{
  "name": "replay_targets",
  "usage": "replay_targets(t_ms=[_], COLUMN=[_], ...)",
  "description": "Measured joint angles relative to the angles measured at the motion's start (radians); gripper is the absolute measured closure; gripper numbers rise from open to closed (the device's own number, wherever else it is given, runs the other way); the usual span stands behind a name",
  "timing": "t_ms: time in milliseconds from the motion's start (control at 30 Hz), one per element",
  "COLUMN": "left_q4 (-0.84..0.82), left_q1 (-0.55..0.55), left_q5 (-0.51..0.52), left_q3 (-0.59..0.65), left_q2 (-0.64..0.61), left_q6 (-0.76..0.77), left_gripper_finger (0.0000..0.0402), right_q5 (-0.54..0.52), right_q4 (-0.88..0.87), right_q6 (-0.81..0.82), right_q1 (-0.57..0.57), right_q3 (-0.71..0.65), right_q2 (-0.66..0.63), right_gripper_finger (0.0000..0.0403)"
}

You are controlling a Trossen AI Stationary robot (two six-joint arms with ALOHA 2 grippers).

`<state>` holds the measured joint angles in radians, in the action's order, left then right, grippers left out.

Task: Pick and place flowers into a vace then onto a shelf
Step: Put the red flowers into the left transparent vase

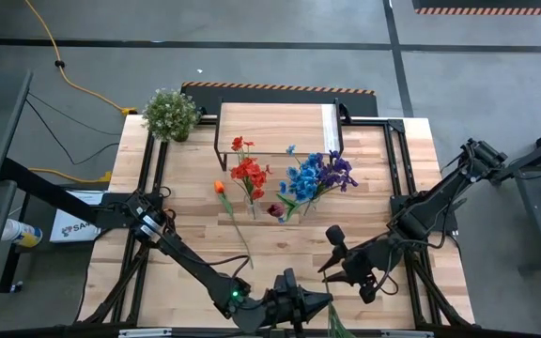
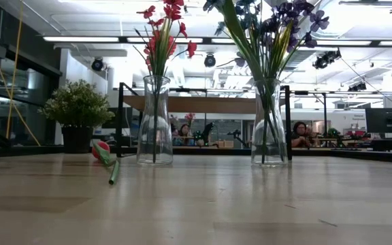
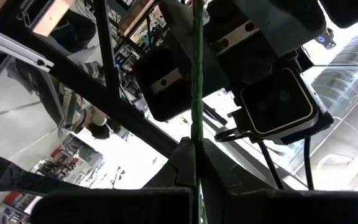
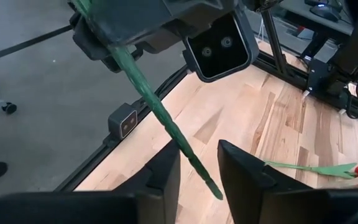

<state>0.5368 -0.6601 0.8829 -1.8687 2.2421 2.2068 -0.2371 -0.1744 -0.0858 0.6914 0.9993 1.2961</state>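
Left gripper (image 1: 301, 302) was seen at the near edge of the bench (image 1: 383, 202), fingers (image 3: 185, 165) clamped tight on a thin green stem (image 3: 197, 81). In the left wrist view the stem ran crosswise between the fingers, so its long axis was across the gripper.

Right gripper (image 4: 199, 163) was parked just beside the left one. In the right wrist view the same stem (image 4: 160, 115) passed slantwise through the gap between the right fingers (image 4: 244, 165). Fingers were narrowly parted; contact with the stem could not be confirmed. A handover or regrasp was judged to be in progress. Key relation: stem already between the right fingers, crossing them at an angle.

Farther across the bench:
- red flowers (image 2: 163, 30) upright in a glass vase (image 2: 154, 122)
- blue and purple flowers (image 2: 271, 24) in a second vase (image 2: 269, 126)
- orange-bloomed stem (image 1: 231, 208) lying loose on the bench, left of the vases in the high view
- shelf (image 1: 275, 130) behind, no vase on it.
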Motion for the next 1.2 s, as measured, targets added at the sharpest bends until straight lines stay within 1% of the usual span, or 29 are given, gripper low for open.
replay_targets(t_ms=[133,300,367,500,567,767,933,1067,1200], left_q4=[-0.015,-0.011,-0.009,-0.01,-0.01,-0.013,-0.015,-0.008,-0.001], left_q1=[0.0,0.0,0.0,0.0,0.0,-0.001,-0.005,-0.02,-0.041], left_q5=[0.002,0.008,0.015,0.018,0.018,0.017,0.017,0.032,0.042], left_q3=[0.0,0.0,0.0,0.0,0.0,0.0,0.0,0.0,0.0], left_q2=[0.0,0.0,-0.001,-0.001,-0.001,-0.001,-0.001,-0.001,-0.001], left_q6=[0.004,0.005,0.008,0.008,0.008,-0.007,-0.079,-0.168,-0.244], left_gripper_finger=[0.0366,0.0366,0.0366,0.0366,0.0365,0.0342,0.0325,0.0316,0.0311], right_q5=[0.001,0.008,0.011,0.009,0.01,0.011,0.013,0.012,0.039], right_q4=[-0.003,-0.01,-0.012,-0.014,-0.015,-0.016,-0.064,-0.108,-0.122], right_q6=[0.0,-0.009,-0.019,-0.02,-0.021,-0.019,-0.018,-0.019,-0.017], right_q1=[0.0,0.001,0.002,0.001,0.001,0.001,0.001,0.001,0.001], right_q3=[0.0,0.0,0.0,0.0,0.0,0.0,0.023,0.058,0.075], right_q2=[0.0,0.0,0.0,0.0,0.0,0.0,0.0,0.0,0.0], right_gripper_finger=[0.0329,0.0382,0.0394,0.0391,0.0397,0.0399,0.04,0.0402,0.0402])
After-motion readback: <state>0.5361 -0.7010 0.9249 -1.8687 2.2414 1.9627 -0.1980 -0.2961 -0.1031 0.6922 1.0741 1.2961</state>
